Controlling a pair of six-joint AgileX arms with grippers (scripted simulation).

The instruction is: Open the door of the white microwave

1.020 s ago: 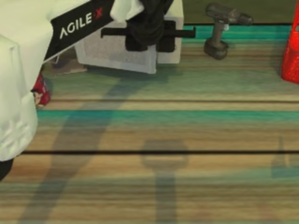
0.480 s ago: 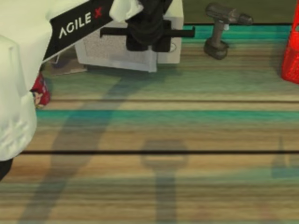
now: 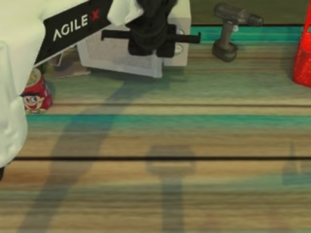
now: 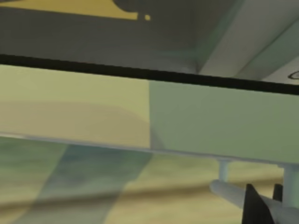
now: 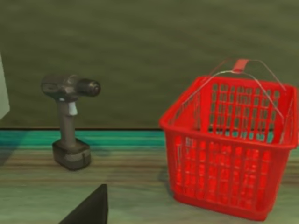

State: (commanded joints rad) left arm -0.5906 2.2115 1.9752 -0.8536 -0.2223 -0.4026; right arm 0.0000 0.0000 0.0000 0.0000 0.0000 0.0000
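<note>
Your left gripper (image 3: 151, 47) sits at the flat off-white mesh-windowed door (image 3: 119, 56) of the boxy white microwave (image 3: 177, 19). The door stands slightly ajar. You cannot tell the grip's state; your right arm is out of the top view.

Boxy white microwave (image 3: 179, 17) at the table's far left-centre edge, its grey-mesh-windowed door (image 3: 119, 56) swung slightly ajar, right edge outward

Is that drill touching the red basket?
Apart. The right wrist view shows the drill standing on the table with a wide stretch of bare wood between it and the red basket; the top view shows the same gap.
</note>
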